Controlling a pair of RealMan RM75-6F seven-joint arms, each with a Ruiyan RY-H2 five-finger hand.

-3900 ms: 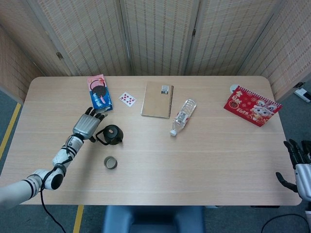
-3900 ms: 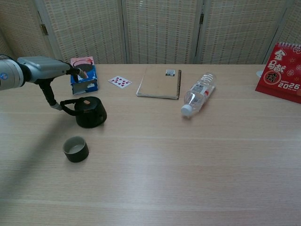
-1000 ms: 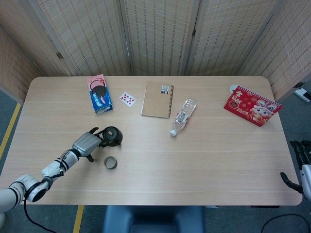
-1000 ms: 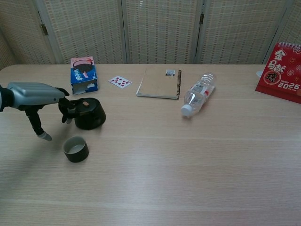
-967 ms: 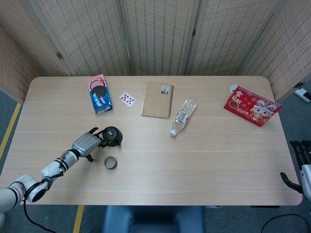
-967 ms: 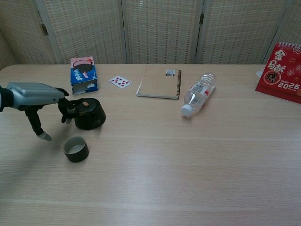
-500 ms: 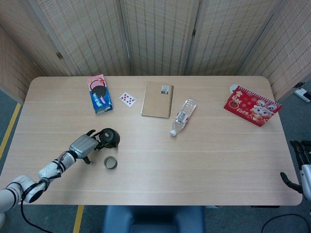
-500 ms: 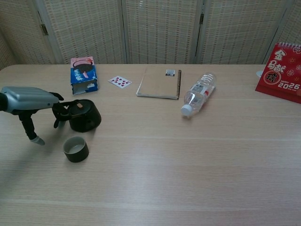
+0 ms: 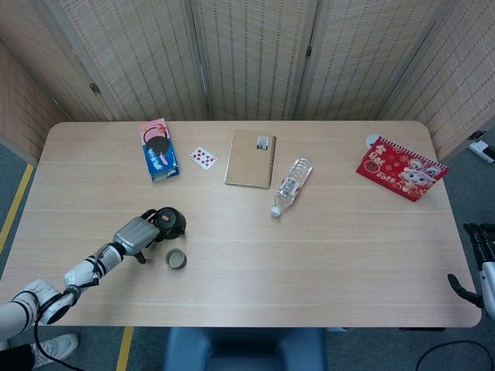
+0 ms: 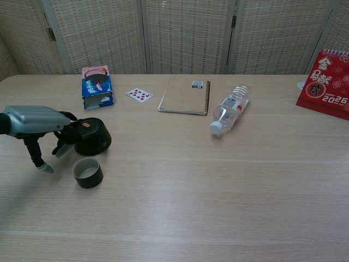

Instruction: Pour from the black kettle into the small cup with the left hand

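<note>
The black kettle is at the front left of the table, just behind the small dark cup. My left hand is to the kettle's left and grips its handle, with fingers curled around it. The kettle's lid is on and its body leans slightly. The cup stands upright and apart from the kettle. My right hand shows only at the far right edge of the head view, off the table, holding nothing with its fingers apart.
A blue and pink cookie box, a playing card and a brown notebook lie along the back. A water bottle lies on its side mid-table. A red calendar stands at the back right.
My left hand swung down from beside the cookie box, closed on the kettle's handle and has drawn the kettle left, closer to the cup. The right hand has barely moved.
</note>
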